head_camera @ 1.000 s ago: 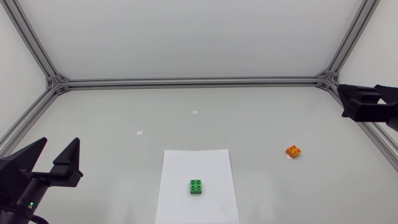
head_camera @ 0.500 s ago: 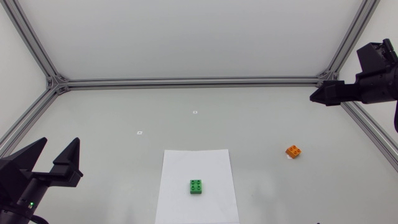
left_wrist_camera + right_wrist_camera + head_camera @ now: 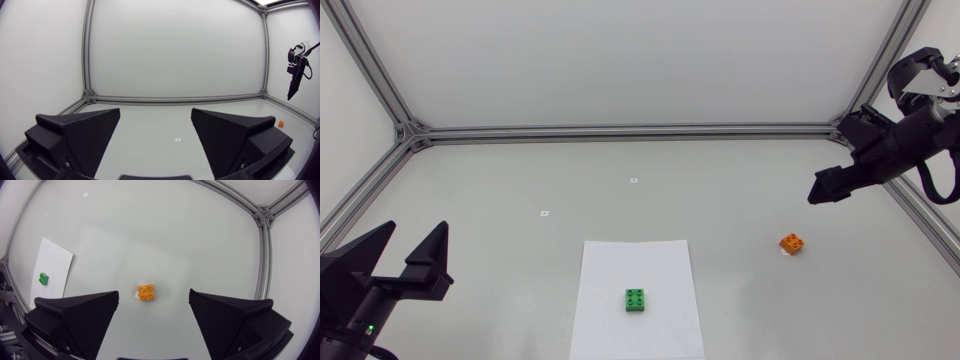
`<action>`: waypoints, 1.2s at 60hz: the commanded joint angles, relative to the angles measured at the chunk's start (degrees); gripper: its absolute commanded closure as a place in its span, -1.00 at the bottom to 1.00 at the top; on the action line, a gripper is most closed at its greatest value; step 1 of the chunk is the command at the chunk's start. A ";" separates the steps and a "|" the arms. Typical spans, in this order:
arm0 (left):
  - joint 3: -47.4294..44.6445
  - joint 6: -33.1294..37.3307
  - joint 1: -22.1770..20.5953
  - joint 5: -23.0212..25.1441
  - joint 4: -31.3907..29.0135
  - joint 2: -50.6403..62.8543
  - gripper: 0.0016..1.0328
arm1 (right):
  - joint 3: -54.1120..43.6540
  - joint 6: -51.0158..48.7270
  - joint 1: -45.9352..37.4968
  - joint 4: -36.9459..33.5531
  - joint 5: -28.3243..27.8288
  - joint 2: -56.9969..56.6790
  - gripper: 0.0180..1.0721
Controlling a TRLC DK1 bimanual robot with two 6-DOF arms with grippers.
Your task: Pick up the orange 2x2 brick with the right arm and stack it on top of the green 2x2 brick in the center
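The orange 2x2 brick (image 3: 793, 243) lies on the table at the right; the right wrist view shows the orange brick (image 3: 146, 293) below and ahead of my open right gripper (image 3: 154, 314). From the head view, my right gripper (image 3: 823, 189) hangs in the air above and behind the brick, tilted down. On a white sheet of paper (image 3: 636, 262) near the middle sits the green 2x2 brick (image 3: 636, 300), also visible as the green brick (image 3: 43, 279) far off to the side. My left gripper (image 3: 408, 258) stays open at the table's front left, holding nothing.
An aluminium frame (image 3: 620, 131) runs around the table's back and sides. Two small white markers (image 3: 633, 181) lie on the bare surface behind the paper. A tiny white scrap (image 3: 135, 296) sits beside the orange brick.
My right arm has swung in from the right edge and tipped downward, bringing its gripper over the table toward the orange brick. The left arm and both bricks have stayed put.
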 commanded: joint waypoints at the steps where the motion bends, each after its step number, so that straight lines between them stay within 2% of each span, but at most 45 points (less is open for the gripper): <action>1: -2.35 0.75 0.16 0.25 -0.84 -0.45 -0.92 | 1.33 -2.39 0.43 -1.65 0.93 2.81 -0.90; 7: -2.35 0.75 0.16 0.25 -0.76 -0.45 -0.92 | -0.96 -4.85 1.84 -1.47 3.39 3.42 -0.86; 16: -2.35 0.75 0.16 0.25 -0.84 -0.45 -0.92 | -6.32 -6.61 4.74 2.48 6.02 4.92 -0.86; 42: -2.35 0.75 0.16 0.25 -0.84 -0.45 -0.92 | -7.20 -8.37 4.65 7.14 6.64 14.06 -0.89; 62: -2.35 0.75 0.16 0.25 -0.76 -0.45 -0.92 | -6.50 -9.25 4.39 8.90 7.08 18.10 -0.72; 72: -2.35 0.75 0.16 0.25 -0.84 -0.45 -0.92 | -6.23 -9.60 4.21 9.07 7.08 18.89 -0.44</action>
